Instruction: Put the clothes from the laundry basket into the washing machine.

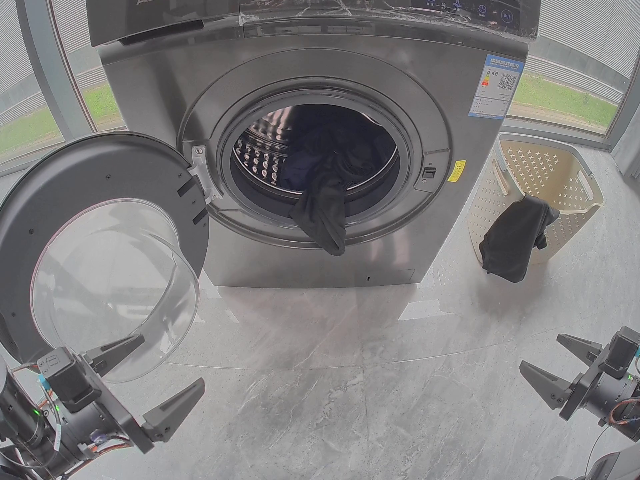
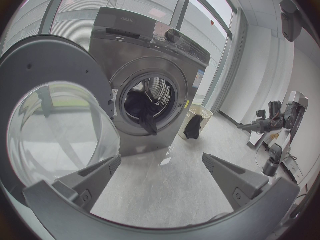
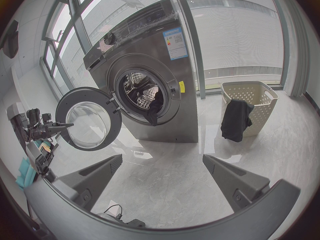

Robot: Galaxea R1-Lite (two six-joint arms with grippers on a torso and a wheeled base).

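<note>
Left tool [image 1: 170, 361] and right tool [image 1: 541, 351] empty, jaws apart, well above floor; dark garment [image 1: 323, 211] hangs from washing machine [image 1: 413, 75] drum mouth, black garment [image 1: 513, 238] drapes over laundry basket [image 1: 573, 168] rim; likely next, right tool fetches it.

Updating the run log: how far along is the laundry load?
Done: dark clothes lie in the washing machine drum, partly hanging over its lip. In hand: nothing; left gripper and right gripper are open, empty. Left: a black garment draped over the laundry basket rim; the door is open.

Black wedge-fingered left gripper [image 1: 170, 361], right gripper [image 1: 541, 351], coloured cables [image 1: 101, 444]
</note>
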